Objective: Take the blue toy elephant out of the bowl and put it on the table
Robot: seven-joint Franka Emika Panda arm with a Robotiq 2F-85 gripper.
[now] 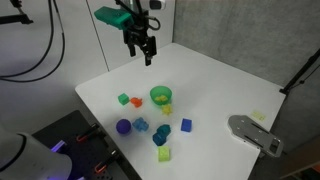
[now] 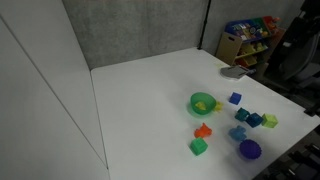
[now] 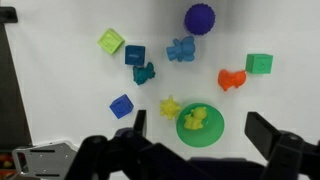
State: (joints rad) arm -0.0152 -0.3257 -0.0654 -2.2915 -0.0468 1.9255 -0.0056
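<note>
The green bowl [image 3: 183, 137] sits below my gripper [image 3: 200, 132] in the wrist view and holds a yellow toy figure [image 3: 196, 119], not a blue one. The light-blue toy elephant [image 3: 181, 48] lies on the white table [image 3: 70, 90] beside the purple ball [image 3: 200, 18], apart from the bowl. In both exterior views the bowl [image 1: 161, 96] [image 2: 203, 102] and the elephant [image 1: 143, 125] [image 2: 238, 132] show. My gripper [image 1: 141, 50] hangs open and empty high above the table's far part.
Around the bowl lie a yellow star [image 3: 170, 106], blue cube [image 3: 122, 105], teal lump [image 3: 145, 72], teal cube [image 3: 134, 54], lime cube [image 3: 111, 41], orange toy [image 3: 231, 79] and green cube [image 3: 259, 64]. A grey device [image 1: 255, 133] sits at a table edge.
</note>
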